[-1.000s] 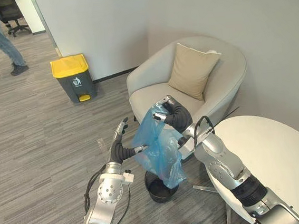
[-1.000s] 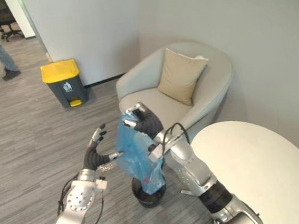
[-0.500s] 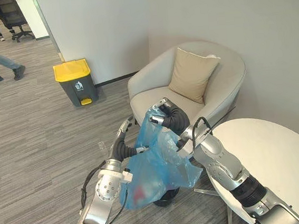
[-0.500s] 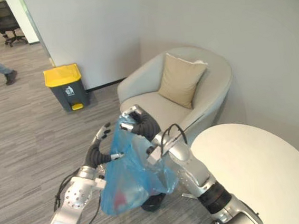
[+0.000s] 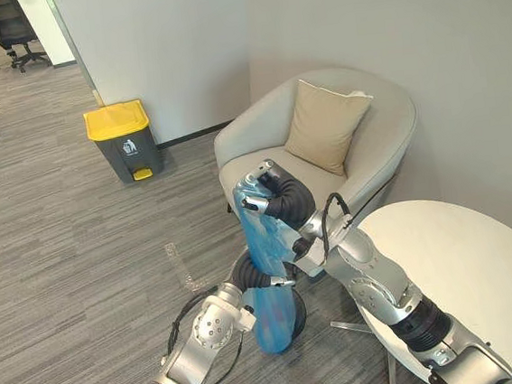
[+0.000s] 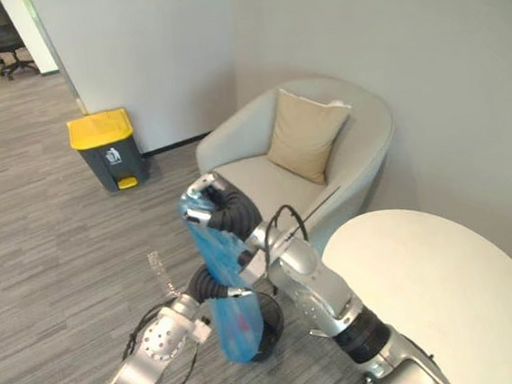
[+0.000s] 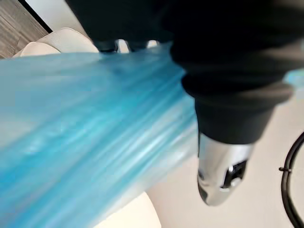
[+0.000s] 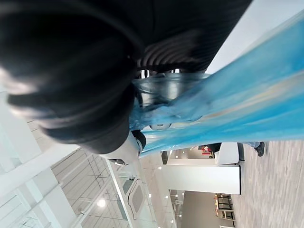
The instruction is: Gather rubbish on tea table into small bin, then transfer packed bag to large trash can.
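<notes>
The floor (image 5: 71,246) is wide open out to 10 o'clock, where the big can (image 5: 124,141) waits. The chair (image 5: 256,147) edge sits close at 1 o'clock and the table (image 5: 462,263) rim at 4. The bag (image 5: 263,246) was puffed wide. Now it hangs long and thin by the bin (image 5: 298,313), ready to carry. The right hand (image 5: 275,199) has its fingers curled tight round the bag's top. The left hand (image 5: 246,273) is at the bag's middle, and I cannot tell if it grips.

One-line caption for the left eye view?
Right hand holds the blue bag up; left hand at its middle.
</notes>
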Controlling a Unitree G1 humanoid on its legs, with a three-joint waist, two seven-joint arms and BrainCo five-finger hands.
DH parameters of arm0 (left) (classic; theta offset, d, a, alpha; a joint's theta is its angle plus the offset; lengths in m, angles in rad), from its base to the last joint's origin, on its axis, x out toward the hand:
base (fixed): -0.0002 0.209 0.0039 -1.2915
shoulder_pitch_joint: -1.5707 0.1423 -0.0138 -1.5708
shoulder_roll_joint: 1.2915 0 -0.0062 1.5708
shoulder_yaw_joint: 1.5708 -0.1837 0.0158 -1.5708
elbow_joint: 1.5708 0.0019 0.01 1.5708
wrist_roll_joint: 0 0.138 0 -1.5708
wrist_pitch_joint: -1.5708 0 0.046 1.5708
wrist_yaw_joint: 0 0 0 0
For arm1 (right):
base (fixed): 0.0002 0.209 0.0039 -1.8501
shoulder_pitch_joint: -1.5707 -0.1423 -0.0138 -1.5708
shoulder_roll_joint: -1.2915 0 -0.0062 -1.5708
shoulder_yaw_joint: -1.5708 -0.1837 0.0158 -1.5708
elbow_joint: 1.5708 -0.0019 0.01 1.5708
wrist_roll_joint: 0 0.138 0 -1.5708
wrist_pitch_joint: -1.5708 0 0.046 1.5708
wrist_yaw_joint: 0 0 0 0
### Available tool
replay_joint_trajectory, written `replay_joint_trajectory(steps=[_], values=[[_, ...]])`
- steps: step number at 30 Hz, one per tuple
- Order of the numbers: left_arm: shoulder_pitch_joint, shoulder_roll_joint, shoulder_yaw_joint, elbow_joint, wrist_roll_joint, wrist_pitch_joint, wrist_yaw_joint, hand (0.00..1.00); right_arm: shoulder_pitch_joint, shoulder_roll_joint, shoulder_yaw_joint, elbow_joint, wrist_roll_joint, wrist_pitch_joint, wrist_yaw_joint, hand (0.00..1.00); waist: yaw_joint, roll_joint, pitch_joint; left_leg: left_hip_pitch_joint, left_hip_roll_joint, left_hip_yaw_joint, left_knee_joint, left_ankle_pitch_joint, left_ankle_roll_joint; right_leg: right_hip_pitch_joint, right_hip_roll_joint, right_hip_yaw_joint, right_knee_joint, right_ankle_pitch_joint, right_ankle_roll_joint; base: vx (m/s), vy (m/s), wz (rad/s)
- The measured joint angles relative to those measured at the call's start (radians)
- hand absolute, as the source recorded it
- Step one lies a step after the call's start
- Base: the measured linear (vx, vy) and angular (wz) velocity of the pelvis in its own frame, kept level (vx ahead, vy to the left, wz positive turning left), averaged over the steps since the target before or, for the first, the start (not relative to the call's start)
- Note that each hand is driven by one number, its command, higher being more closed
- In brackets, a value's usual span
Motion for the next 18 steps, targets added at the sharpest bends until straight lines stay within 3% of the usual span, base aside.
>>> replay_joint_trajectory(steps=[6, 10, 18], values=[[0.024, -0.001, 0.019, 0.042, 0.065, -0.021, 0.038, 0.00, -0.026, 0.004, 0.025, 0.001, -0.039, 0.000, -0.012, 1.00, 0.001, -0.001, -0.001, -0.005, 0.000, 0.005, 0.000, 0.000, 0.000, -0.010, 0.000, 0.006, 0.010, 0.000, 0.000, -0.01, 0.003, -0.03], [0.062, -0.002, 0.086, 0.085, 0.080, -0.015, 0.057, 0.00, -0.026, 0.006, 0.025, 0.002, -0.040, 0.001, -0.012, 1.00, 0.001, -0.001, -0.001, -0.005, 0.000, 0.004, 0.000, 0.000, 0.000, -0.011, 0.000, 0.006, 0.012, -0.002, 0.000, 0.00, 0.000, 0.00], [0.113, -0.039, 0.120, 0.111, 0.057, 0.009, 0.038, 0.00, -0.028, 0.050, 0.031, 0.004, -0.040, 0.001, -0.012, 1.00, 0.003, -0.001, -0.001, -0.007, 0.000, -0.005, 0.000, 0.000, 0.000, -0.012, -0.001, -0.005, 0.017, -0.017, -0.005, 0.00, 0.002, 0.04]])
